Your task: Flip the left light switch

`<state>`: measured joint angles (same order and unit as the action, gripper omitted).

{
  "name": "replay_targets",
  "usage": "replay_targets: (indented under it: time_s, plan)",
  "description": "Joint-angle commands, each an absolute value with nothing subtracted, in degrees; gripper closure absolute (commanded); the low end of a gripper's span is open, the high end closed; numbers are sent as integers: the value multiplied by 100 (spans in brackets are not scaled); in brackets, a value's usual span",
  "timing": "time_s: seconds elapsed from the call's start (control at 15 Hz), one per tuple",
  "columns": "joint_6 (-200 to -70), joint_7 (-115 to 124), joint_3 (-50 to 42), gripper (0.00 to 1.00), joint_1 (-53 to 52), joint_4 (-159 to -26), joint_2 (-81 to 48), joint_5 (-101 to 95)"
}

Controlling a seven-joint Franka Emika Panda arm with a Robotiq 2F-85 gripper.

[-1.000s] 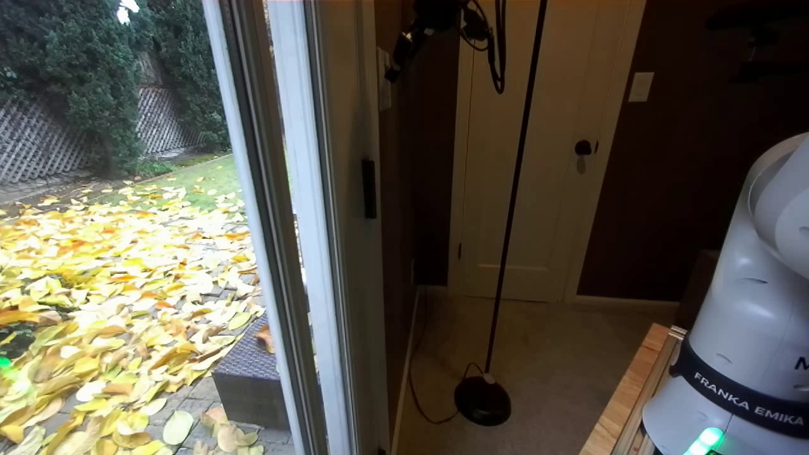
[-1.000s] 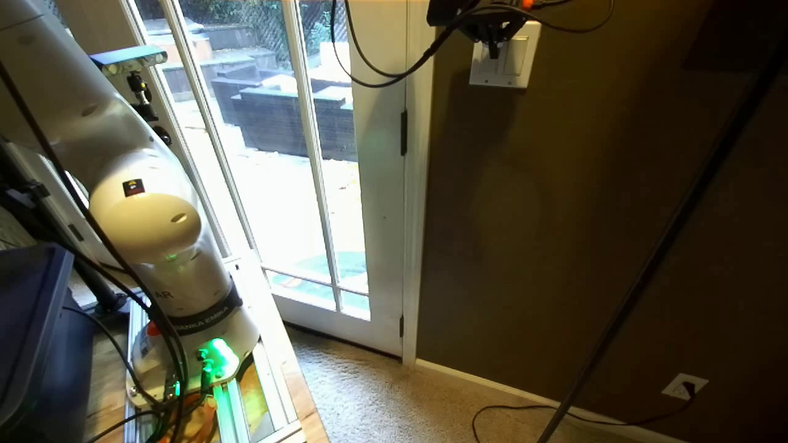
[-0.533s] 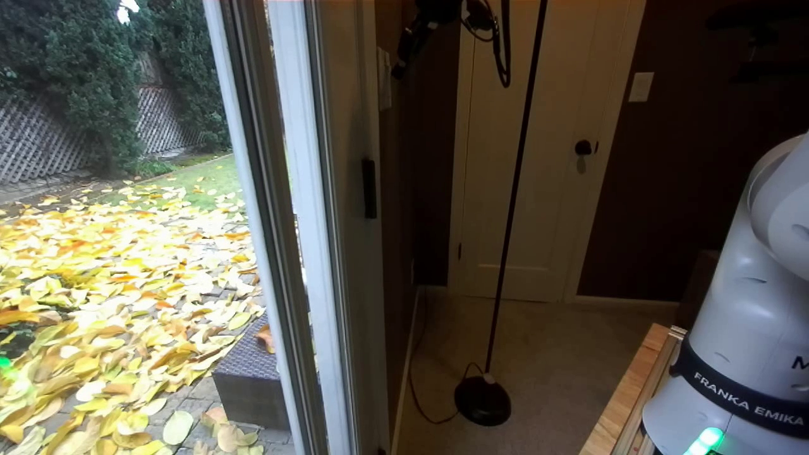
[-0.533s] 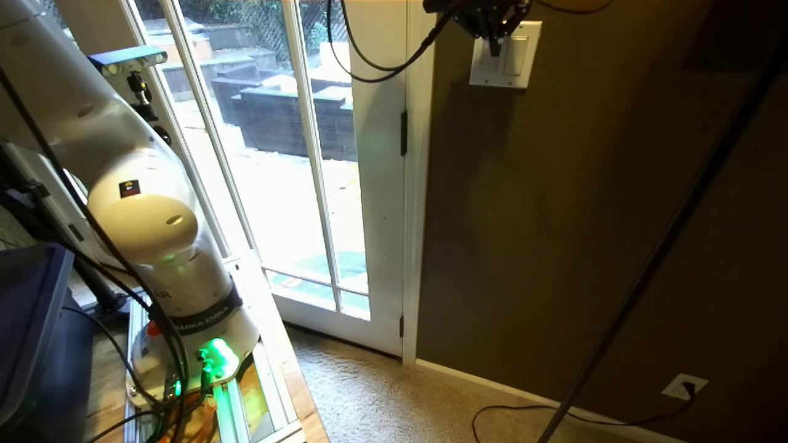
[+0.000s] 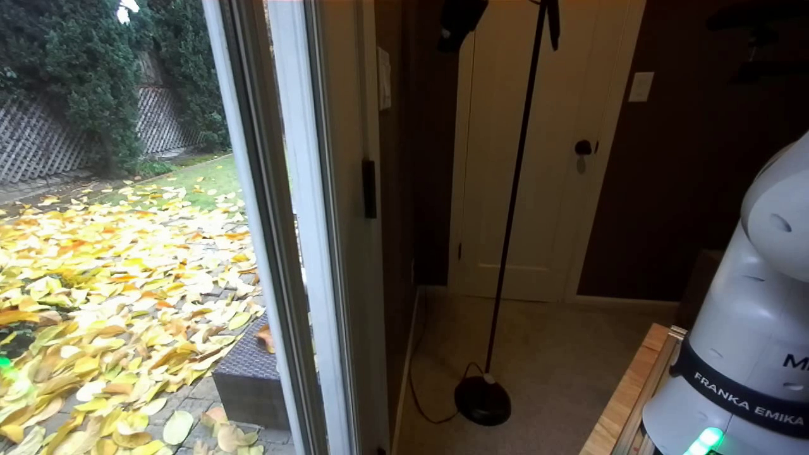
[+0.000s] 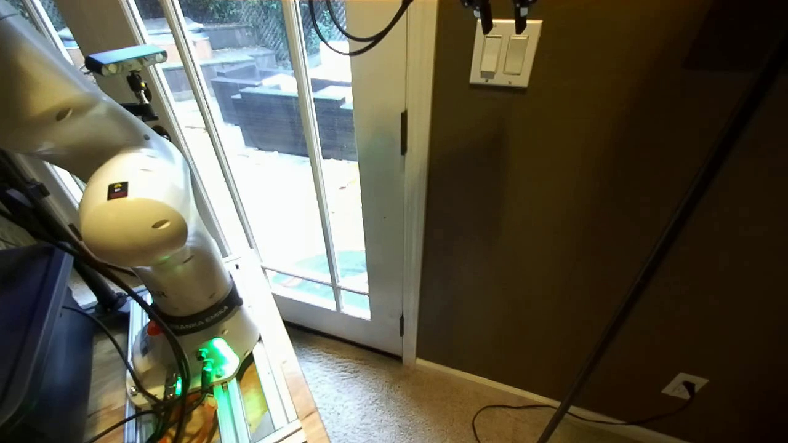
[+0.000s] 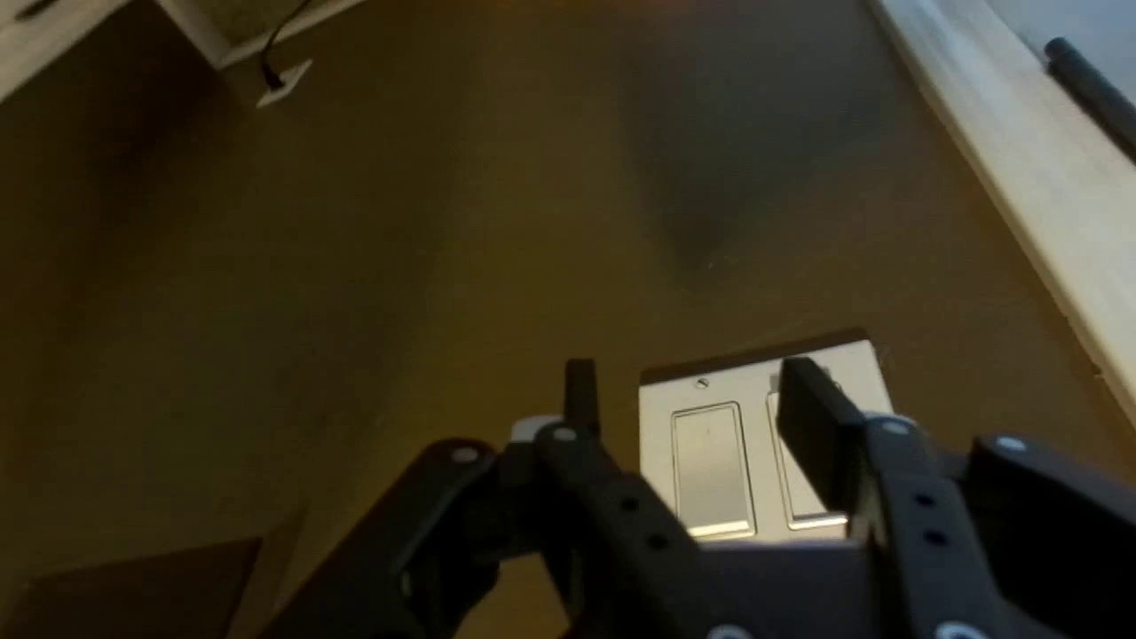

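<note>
End effector [image 6: 503, 29] backed off left switch [image 6: 490, 56], fingers now spread, nothing held; switch bared in exterior view. Flip probably done, though tilt reads poorly.

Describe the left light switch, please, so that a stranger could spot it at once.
In an exterior view, find the glass door, then the brown wall to its right. On it, near the picture's top, a white plate holds the left light switch and its right-hand twin. The left one is nearer the door, with a grey shadow beneath.
</note>
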<state>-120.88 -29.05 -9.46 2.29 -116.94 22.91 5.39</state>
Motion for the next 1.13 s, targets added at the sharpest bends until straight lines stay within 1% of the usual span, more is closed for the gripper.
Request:
replay_targets:
  time_s: [0.0,0.13,0.27,0.4,0.47,0.53,1.07]
  plan:
    - [-11781,-1946,-871,12,403,-11985,2766,392]
    - [-11995,-1486,-738,0,548,-12247,3044,133]
    - [-12077,-875,-557,0,743,-12450,3284,-227]
    - [-11884,-406,-428,0,898,-12545,3439,-561]
    - [-11759,-357,-453,0,878,-12549,3472,-560]
    - [-11849,-658,-607,0,688,-12305,3194,-380]
    - [-11820,-461,-566,0,743,-12446,3346,-450]
